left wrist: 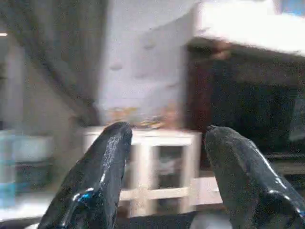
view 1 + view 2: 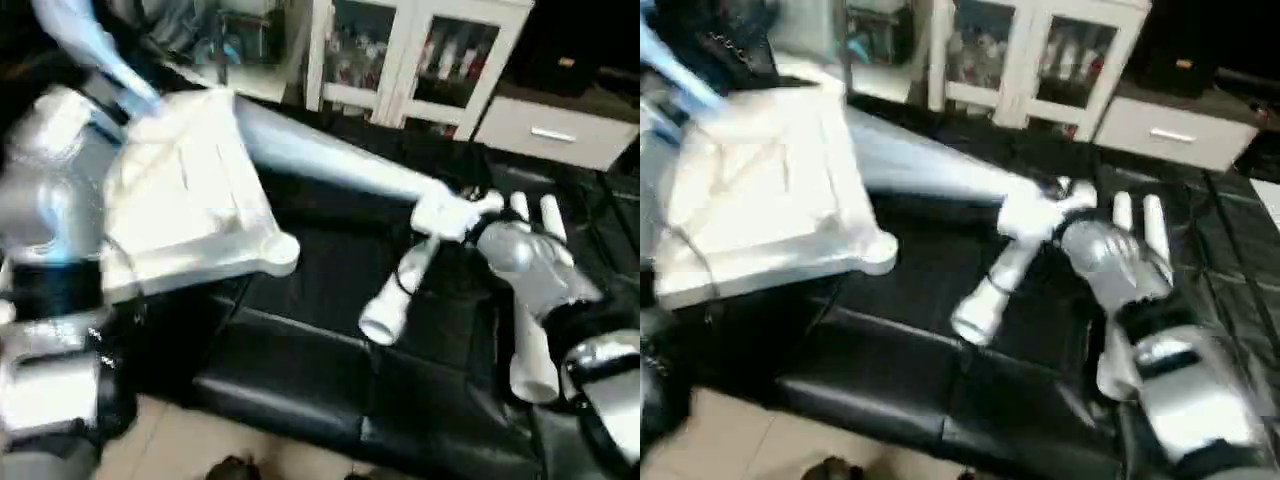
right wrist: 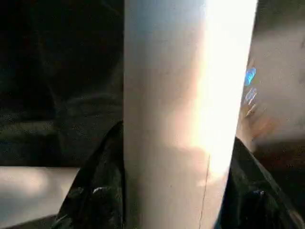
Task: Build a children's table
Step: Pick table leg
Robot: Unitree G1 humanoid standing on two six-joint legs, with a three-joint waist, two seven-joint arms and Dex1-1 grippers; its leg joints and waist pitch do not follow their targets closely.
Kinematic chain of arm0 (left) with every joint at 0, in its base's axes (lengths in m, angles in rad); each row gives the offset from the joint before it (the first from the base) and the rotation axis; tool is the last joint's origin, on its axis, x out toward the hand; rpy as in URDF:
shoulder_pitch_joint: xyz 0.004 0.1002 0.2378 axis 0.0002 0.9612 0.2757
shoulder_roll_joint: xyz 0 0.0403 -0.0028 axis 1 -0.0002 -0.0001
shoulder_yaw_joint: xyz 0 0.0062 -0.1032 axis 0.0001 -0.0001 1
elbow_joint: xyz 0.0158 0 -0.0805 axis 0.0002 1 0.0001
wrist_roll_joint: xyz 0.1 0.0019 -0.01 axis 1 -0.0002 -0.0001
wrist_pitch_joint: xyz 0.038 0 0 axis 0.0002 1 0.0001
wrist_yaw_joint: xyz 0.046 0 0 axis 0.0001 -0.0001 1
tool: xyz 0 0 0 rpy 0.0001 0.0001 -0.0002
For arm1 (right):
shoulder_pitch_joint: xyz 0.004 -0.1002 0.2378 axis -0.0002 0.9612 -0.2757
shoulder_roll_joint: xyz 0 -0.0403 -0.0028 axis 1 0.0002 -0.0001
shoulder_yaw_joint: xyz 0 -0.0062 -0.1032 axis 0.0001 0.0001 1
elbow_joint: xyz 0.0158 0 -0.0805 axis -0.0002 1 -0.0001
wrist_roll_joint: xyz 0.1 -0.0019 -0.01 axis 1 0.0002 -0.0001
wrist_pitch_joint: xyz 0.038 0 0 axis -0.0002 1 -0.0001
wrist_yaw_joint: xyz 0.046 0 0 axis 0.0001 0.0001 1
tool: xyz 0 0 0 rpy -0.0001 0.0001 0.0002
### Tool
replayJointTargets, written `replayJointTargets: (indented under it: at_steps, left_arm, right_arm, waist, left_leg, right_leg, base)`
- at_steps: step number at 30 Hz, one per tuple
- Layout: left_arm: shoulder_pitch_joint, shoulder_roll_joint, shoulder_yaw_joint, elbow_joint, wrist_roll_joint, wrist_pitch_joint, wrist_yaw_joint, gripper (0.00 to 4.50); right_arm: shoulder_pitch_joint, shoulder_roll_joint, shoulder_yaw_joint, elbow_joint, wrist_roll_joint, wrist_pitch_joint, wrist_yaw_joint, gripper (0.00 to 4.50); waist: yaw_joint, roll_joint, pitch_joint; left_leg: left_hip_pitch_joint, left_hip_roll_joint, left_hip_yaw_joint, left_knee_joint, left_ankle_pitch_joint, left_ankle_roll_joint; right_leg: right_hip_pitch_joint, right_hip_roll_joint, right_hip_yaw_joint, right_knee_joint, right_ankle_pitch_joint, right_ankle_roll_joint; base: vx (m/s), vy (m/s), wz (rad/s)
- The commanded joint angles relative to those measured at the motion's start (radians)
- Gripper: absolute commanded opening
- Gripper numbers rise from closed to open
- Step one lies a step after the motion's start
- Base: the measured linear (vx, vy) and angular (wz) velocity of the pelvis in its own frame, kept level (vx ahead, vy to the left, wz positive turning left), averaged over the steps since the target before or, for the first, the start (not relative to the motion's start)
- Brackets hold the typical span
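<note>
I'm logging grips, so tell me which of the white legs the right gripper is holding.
The leg held up off the black surface, reaching left toward the tabletop; the right gripper clamps its right end. The other loose legs lie untouched alongside the forearm.

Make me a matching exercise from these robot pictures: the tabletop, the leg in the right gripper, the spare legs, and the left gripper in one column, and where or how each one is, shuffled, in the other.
Column one:
1. tabletop
2. leg in the right gripper
3. spare legs
4. left gripper

Column two:
A. open, nothing between its fingers
B. lying side by side on the black surface by the right arm
C. clamped between two black fingers
D. white, ribbed side up, on the robot's left

Pairs: 1-D, 2-C, 3-B, 4-A
</note>
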Motion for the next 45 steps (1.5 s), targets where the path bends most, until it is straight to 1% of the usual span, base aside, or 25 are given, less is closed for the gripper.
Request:
replayJointTargets:
  at_steps: [1,3,4,5,6,7,8,9,10,11,12,13,14,15,17,18,20,25,31,35,37,38,41,43,45]
  left_arm:
    - [0.017,0.003,-0.017,0.077,0.084,-0.032,0.078,2.90]
    - [0.013,0.004,-0.005,0.106,0.104,-0.043,0.141,2.90]
    - [0.013,0.004,-0.005,0.106,0.104,-0.043,0.141,2.90]
    - [0.014,0.003,-0.004,0.111,0.103,-0.042,0.156,2.90]
    - [0.021,0.004,-0.021,0.108,0.101,-0.035,0.139,2.90]
    - [0.031,0.001,-0.043,0.095,0.092,-0.018,0.107,2.90]
    - [0.031,0.001,-0.043,0.095,0.092,-0.018,0.107,2.90]
    - [0.039,-0.004,-0.065,0.081,0.082,0.000,0.070,2.90]
    - [0.039,-0.004,-0.065,0.081,0.082,0.000,0.070,2.90]
    - [0.061,-0.009,-0.105,0.046,0.067,0.026,0.003,2.90]
    - [0.065,-0.011,-0.113,0.041,0.065,0.028,-0.013,2.90]
    - [0.095,-0.033,-0.166,-0.010,0.035,0.052,-0.098,2.90]
    - [0.095,-0.033,-0.166,-0.010,0.035,0.052,-0.098,2.90]
    - [0.110,-0.055,-0.190,-0.043,0.007,0.079,-0.125,2.90]
    - [0.125,-0.086,-0.215,-0.078,-0.026,0.107,-0.138,2.90]
    - [0.128,-0.095,-0.222,-0.085,-0.032,0.112,-0.139,2.90]
    - [0.138,-0.113,-0.240,-0.110,-0.054,0.136,-0.149,2.90]
    - [0.142,-0.135,-0.242,-0.135,-0.085,0.170,-0.150,2.90]
    - [0.133,-0.176,-0.212,-0.184,-0.169,0.253,-0.149,2.90]
    - [0.133,-0.201,-0.213,-0.210,-0.212,0.291,-0.140,2.90]
    - [0.134,-0.207,-0.215,-0.217,-0.219,0.298,-0.138,2.90]
    - [0.132,-0.216,-0.217,-0.225,-0.230,0.307,-0.137,3.26]
    - [0.120,-0.251,-0.193,-0.240,-0.291,0.370,-0.112,3.26]
    - [0.109,-0.274,-0.178,-0.263,-0.354,0.434,-0.099,3.60]
    - [0.106,-0.285,-0.171,-0.273,-0.390,0.463,-0.097,3.69]
  right_arm:
    - [-0.014,0.028,-0.120,-0.039,0.200,0.075,0.104,1.84]
    - [-0.024,0.061,-0.207,-0.071,0.325,0.183,0.166,1.84]
    - [-0.024,0.061,-0.207,-0.071,0.325,0.183,0.166,1.84]
    - [-0.033,0.078,-0.255,-0.089,0.396,0.248,0.198,1.84]
    - [-0.042,0.097,-0.308,-0.126,0.492,0.334,0.261,1.84]
    - [-0.046,0.110,-0.345,-0.171,0.579,0.414,0.332,1.84]
    - [-0.046,0.110,-0.345,-0.171,0.579,0.414,0.332,1.84]
    - [-0.044,0.116,-0.366,-0.224,0.660,0.496,0.410,1.84]
    - [-0.044,0.116,-0.366,-0.224,0.660,0.496,0.410,1.83]
    - [-0.032,0.111,-0.366,-0.298,0.743,0.577,0.498,1.83]
    - [-0.029,0.108,-0.366,-0.315,0.762,0.598,0.518,1.83]
    - [-0.004,0.085,-0.363,-0.421,0.887,0.741,0.644,1.83]
    - [-0.004,0.085,-0.363,-0.421,0.887,0.741,0.644,1.83]
    - [0.012,0.069,-0.364,-0.470,0.960,0.827,0.710,1.83]
    - [0.033,0.056,-0.381,-0.523,1.055,0.952,0.776,1.83]
    - [0.039,0.056,-0.390,-0.533,1.082,0.987,0.786,1.83]
    - [0.062,0.057,-0.417,-0.580,1.155,1.074,0.801,1.83]
    - [0.088,0.063,-0.443,-0.630,1.237,1.153,0.810,1.83]
    - [0.126,0.059,-0.469,-0.707,1.342,1.259,0.810,1.83]
    - [0.141,0.058,-0.467,-0.737,1.353,1.284,0.806,1.83]
    - [0.145,0.057,-0.465,-0.745,1.354,1.289,0.804,1.83]
    - [0.148,0.057,-0.466,-0.753,1.358,1.295,0.799,1.83]
    - [0.161,0.048,-0.437,-0.782,1.329,1.283,0.786,1.83]
    - [0.175,0.045,-0.396,-0.818,1.290,1.261,0.766,1.83]
    - [0.181,0.044,-0.372,-0.835,1.270,1.250,0.764,1.83]
  waist:
    - [-0.002,0.016,-0.095]
    - [-0.001,0.017,-0.098]
    - [0.004,0.018,-0.100]
    - [0.008,0.024,-0.101]
    - [0.007,0.019,-0.101]
    - [0.013,0.025,-0.101]
    - [0.014,0.024,-0.101]
    - [0.017,0.023,-0.100]
    - [0.022,0.025,-0.101]
    - [0.025,0.024,-0.099]
    - [0.025,0.024,-0.099]
    - [0.029,0.020,-0.098]
    - [0.036,0.023,-0.099]
    - [0.041,0.023,-0.098]
    - [0.052,0.020,-0.101]
    - [0.056,0.017,-0.099]
    - [0.060,0.009,-0.098]
    - [0.064,0.008,-0.097]
    - [0.067,0.007,-0.100]
    - [0.068,0.005,-0.101]
    - [0.068,0.005,-0.100]
    - [0.068,0.005,-0.099]
    - [0.069,0.004,-0.099]
    - [0.069,0.004,-0.098]
    - [0.069,0.004,-0.098]
  left_leg:
    - [0.027,0.043,-0.021,-0.069,-0.323,-0.013]
    - [0.027,0.046,-0.023,-0.071,-0.303,-0.010]
    - [0.026,0.047,-0.023,-0.071,-0.279,-0.012]
    - [0.028,0.048,-0.023,-0.070,-0.268,-0.016]
    - [0.029,0.046,-0.021,-0.070,-0.268,-0.004]
    - [0.028,0.048,-0.023,-0.071,-0.260,-0.002]
    - [0.029,0.049,-0.022,-0.071,-0.262,-0.001]
    - [0.031,0.050,-0.021,-0.072,-0.262,-0.001]
    - [0.028,0.052,-0.022,-0.072,-0.254,-0.008]
    - [0.032,0.050,-0.021,-0.073,-0.261,-0.012]
    - [0.032,0.050,-0.021,-0.073,-0.261,-0.012]
    - [0.031,0.053,-0.021,-0.076,-0.257,-0.004]
    - [0.033,0.057,-0.022,-0.074,-0.253,-0.002]
    - [0.035,0.058,-0.019,-0.075,-0.257,-0.010]
    - [0.034,0.058,-0.018,-0.073,-0.242,-0.010]
    - [0.028,0.057,-0.018,-0.074,-0.240,-0.011]
    - [0.029,0.052,-0.017,-0.073,-0.248,-0.021]
    - [0.029,0.052,-0.023,-0.074,-0.254,-0.042]
    - [0.027,0.052,-0.022,-0.073,-0.227,-0.043]
    - [0.024,0.050,-0.021,-0.071,-0.213,-0.043]
    - [0.022,0.050,-0.021,-0.072,-0.208,-0.042]
    - [0.023,0.050,-0.021,-0.072,-0.211,-0.044]
    - [0.023,0.049,-0.021,-0.071,-0.217,-0.051]
    - [0.023,0.049,-0.021,-0.071,-0.218,-0.054]
    - [0.023,0.048,-0.021,-0.070,-0.226,-0.057]
  right_leg:
    - [0.045,-0.073,0.052,-0.075,-0.258,-0.152]
    - [0.049,-0.075,0.051,-0.070,-0.211,-0.181]
    - [0.049,-0.078,0.050,-0.068,-0.181,-0.199]
    - [0.048,-0.081,0.049,-0.067,-0.169,-0.209]
    - [0.054,-0.078,0.051,-0.066,-0.145,-0.224]
    - [0.053,-0.080,0.049,-0.065,-0.137,-0.233]
    - [0.053,-0.082,0.050,-0.067,-0.135,-0.235]
    - [0.053,-0.082,0.049,-0.068,-0.139,-0.240]
    - [0.052,-0.086,0.048,-0.065,-0.135,-0.242]
    - [0.053,-0.085,0.048,-0.069,-0.152,-0.242]
    - [0.053,-0.085,0.048,-0.069,-0.152,-0.242]
    - [0.056,-0.087,0.049,-0.072,-0.159,-0.240]
    - [0.057,-0.090,0.048,-0.070,-0.158,-0.239]
    - [0.051,-0.088,0.047,-0.070,-0.169,-0.239]
    - [0.055,-0.089,0.047,-0.067,-0.162,-0.241]
    - [0.054,-0.090,0.047,-0.071,-0.175,-0.236]
    - [0.053,-0.094,0.047,-0.078,-0.231,-0.218]
    - [0.048,-0.097,0.044,-0.091,-0.340,-0.162]
    - [0.048,-0.096,0.043,-0.087,-0.303,-0.162]
    - [0.051,-0.096,0.043,-0.085,-0.284,-0.169]
    - [0.052,-0.096,0.043,-0.088,-0.297,-0.155]
    - [0.051,-0.095,0.043,-0.089,-0.306,-0.151]
    - [0.052,-0.096,0.043,-0.089,-0.310,-0.156]
    - [0.051,-0.096,0.043,-0.090,-0.315,-0.154]
    - [0.051,-0.096,0.042,-0.091,-0.338,-0.145]
  base:
    - [0.000,0.000,0.00]
    - [0.000,0.000,0.00]
    - [0.000,0.000,0.00]
    - [0.000,0.000,0.00]
    - [0.000,0.000,0.00]
    - [0.000,0.000,0.00]
    - [0.000,0.000,0.00]
    - [0.000,0.000,0.00]
    - [0.000,0.000,0.00]
    - [0.000,0.000,0.00]
    - [0.000,0.000,0.00]
    - [0.000,0.000,0.00]
    - [0.000,0.000,0.00]
    - [0.000,0.000,0.00]
    - [0.000,0.000,0.00]
    - [0.000,0.000,0.00]
    - [0.000,0.000,0.00]
    - [0.000,0.000,0.00]
    - [0.000,0.000,0.00]
    - [0.000,0.000,0.00]
    - [0.000,0.000,0.00]
    - [0.000,0.000,0.00]
    - [0.000,0.000,0.00]
    - [0.000,0.000,0.00]
    - [0.000,0.000,0.00]
